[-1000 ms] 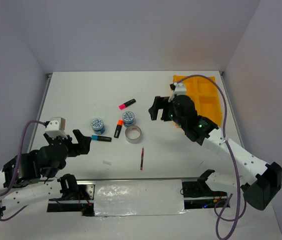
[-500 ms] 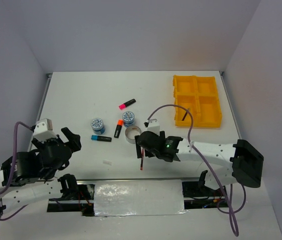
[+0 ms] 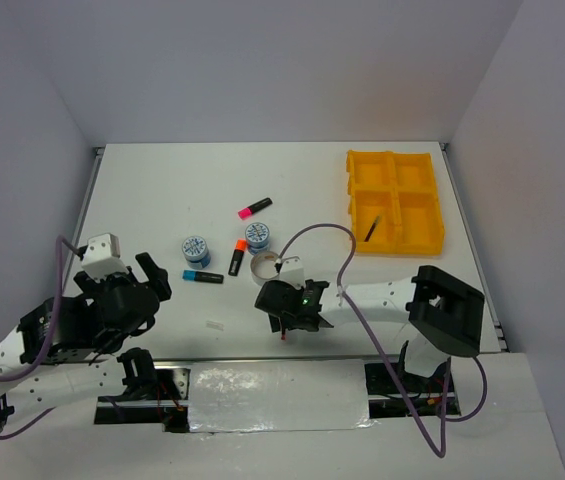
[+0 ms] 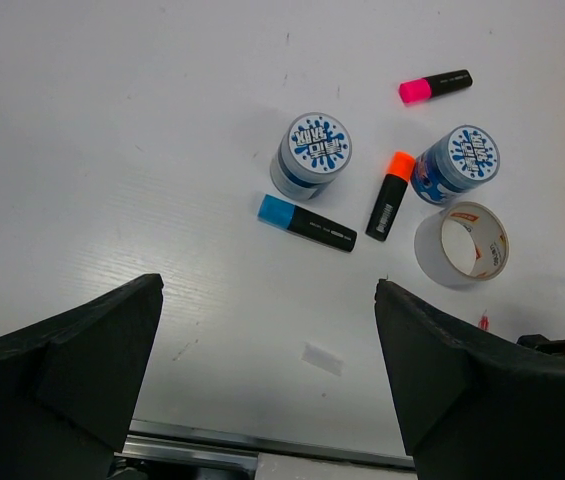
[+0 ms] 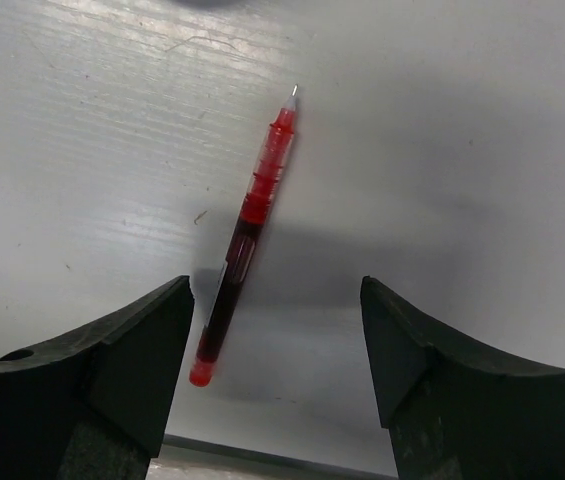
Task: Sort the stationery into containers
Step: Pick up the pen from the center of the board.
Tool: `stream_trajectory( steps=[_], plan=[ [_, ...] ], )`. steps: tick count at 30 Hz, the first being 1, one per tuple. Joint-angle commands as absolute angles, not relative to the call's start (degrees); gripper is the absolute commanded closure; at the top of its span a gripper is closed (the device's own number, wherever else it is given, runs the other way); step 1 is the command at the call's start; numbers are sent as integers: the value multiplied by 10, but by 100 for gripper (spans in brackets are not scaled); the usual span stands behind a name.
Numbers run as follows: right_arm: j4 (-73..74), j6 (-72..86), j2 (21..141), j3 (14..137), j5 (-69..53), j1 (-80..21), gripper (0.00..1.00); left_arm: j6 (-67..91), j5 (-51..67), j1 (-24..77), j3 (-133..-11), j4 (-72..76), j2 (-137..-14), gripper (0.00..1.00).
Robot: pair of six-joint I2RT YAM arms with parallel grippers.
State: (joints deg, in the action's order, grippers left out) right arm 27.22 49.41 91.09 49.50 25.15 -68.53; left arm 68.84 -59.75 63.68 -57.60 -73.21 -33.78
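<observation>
We find the right gripper (image 3: 281, 322) low over a thin red pen (image 5: 246, 236) that lies flat on the white desk (image 3: 182, 190), close to its 6 o'clock edge. Its jaws are spread wide and hold nothing. In the right wrist view the pen's butt end sits just beside the finger at 8 o'clock and its tip points toward 12; we cannot tell whether that finger touches it. The left gripper (image 4: 267, 310) hovers at the desk's 8 o'clock side, its jaws likewise wide apart and empty. Beyond it lies the loose stationery. A pink-capped black highlighter (image 4: 434, 85) is farthest out. An orange-capped black highlighter (image 4: 389, 195) lies between one blue-and-white round lidded jar (image 4: 312, 150) and a second blue-and-white round lidded jar (image 4: 459, 160). A blue-capped black highlighter (image 4: 307, 223) sits at 6 o'clock of the first jar, and a silver tape ring (image 4: 460, 245) is just beside the second jar at its 6 o'clock. The yellow-orange plastic four-compartment tray (image 3: 395, 188) stands at the desk's 2 o'clock. A thin black pen (image 3: 373, 228) leans tilted in its 7 o'clock compartment.
</observation>
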Motion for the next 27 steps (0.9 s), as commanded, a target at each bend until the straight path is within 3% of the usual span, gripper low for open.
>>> stream_trajectory(
  steps=[1, 11, 15, 16, 17, 20, 22, 27],
  plan=[
    [272, 521, 925, 510, 275, -693, 26, 667, -602, 639, -587, -711, -333, 1],
    [257, 512, 958, 510, 249, -699, 55, 645, -593, 639, -581, -690, -305, 1],
    [248, 504, 951, 496, 240, -699, 59, 642, -592, 639, -581, -687, -305, 1],
    [249, 504, 950, 493, 240, -699, 64, 642, -592, 639, -581, -687, -306, 1],
    [250, 508, 946, 490, 243, -699, 79, 642, -592, 639, -581, -687, -306, 1],
    [236, 506, 935, 469, 232, -698, 84, 642, -592, 639, -581, -687, -306, 1],
    [214, 509, 930, 446, 221, -694, 96, 642, -591, 639, -581, -688, -302, 1],
    [194, 504, 915, 414, 201, -688, 98, 635, -590, 639, -579, -682, -294, 1]
  ],
)
